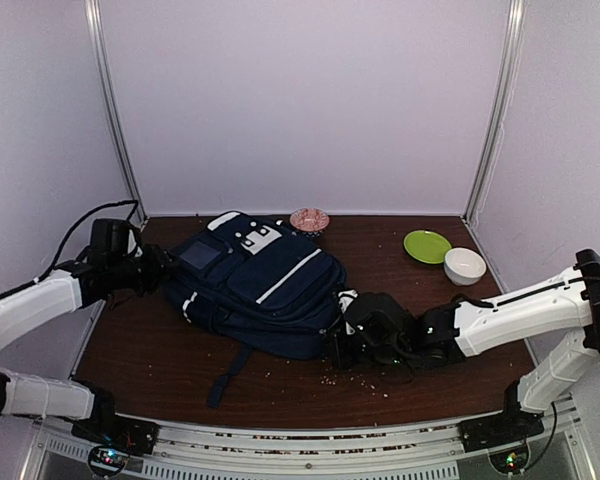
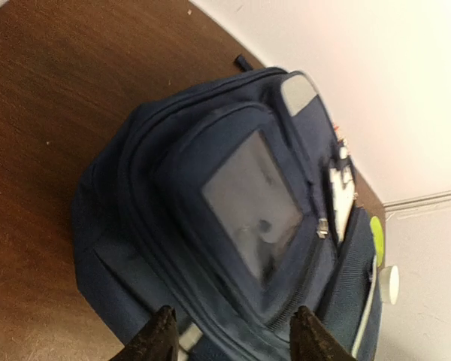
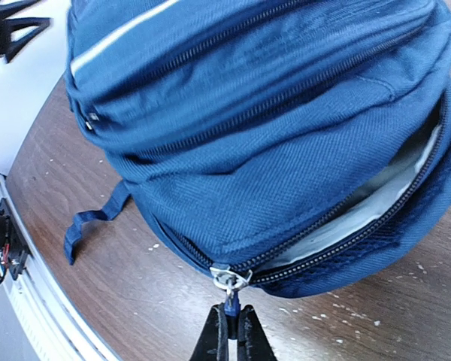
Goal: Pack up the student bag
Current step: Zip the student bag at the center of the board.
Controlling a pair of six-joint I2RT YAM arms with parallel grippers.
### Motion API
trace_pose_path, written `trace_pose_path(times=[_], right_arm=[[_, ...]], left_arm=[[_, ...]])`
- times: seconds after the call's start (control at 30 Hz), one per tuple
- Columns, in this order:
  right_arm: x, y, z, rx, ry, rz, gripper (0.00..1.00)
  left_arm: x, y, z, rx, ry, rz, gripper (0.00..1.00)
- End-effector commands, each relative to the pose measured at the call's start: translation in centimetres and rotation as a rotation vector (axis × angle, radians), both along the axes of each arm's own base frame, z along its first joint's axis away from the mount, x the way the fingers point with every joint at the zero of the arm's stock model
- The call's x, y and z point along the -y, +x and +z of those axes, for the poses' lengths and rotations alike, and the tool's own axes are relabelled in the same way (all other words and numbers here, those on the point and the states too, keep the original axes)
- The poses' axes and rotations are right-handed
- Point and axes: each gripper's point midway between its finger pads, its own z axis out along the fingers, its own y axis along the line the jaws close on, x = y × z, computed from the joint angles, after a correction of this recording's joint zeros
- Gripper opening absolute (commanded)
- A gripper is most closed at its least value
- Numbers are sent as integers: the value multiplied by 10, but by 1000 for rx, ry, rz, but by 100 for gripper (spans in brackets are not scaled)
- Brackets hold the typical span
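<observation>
Student bag partly unzipped | left end effector released | right end effector clenched on zipper pull

Materials as seen from my two arms. The student bag was matt navy cloth, coarsely woven, its ribbed grain plain near my right gripper, whose fingers looked like matt black plastic. The lining was a smoother pale grey fabric with a slight sheen. The zip pull was bright metal. The front window was glossy plastic film. The strap was flat woven webbing. The table was dark wood grain, smooth and faintly glossy. The plate and bowl looked smooth and glazed.
</observation>
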Motion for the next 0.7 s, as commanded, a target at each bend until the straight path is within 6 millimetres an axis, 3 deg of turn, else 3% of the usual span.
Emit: trace_pose_path(times=[0.0, 0.13, 0.23, 0.33, 0.53, 0.67], right_arm=[[-23, 3, 20, 12, 44, 41, 0], [-37, 4, 28, 19, 56, 68, 0], [-43, 4, 30, 17, 65, 78, 0], [-45, 3, 29, 9, 70, 84, 0], [-41, -3, 21, -15, 84, 89, 0], [-41, -7, 25, -25, 109, 102, 0]], left_arm=[[-6, -47, 26, 52, 33, 1, 92], [9, -91, 33, 75, 8, -25, 94], [45, -117, 31, 107, -21, -126, 92], [86, -128, 34, 165, 79, -278, 89], [185, -143, 43, 349, 371, -715, 86], [219, -150, 40, 466, 519, -868, 84]])
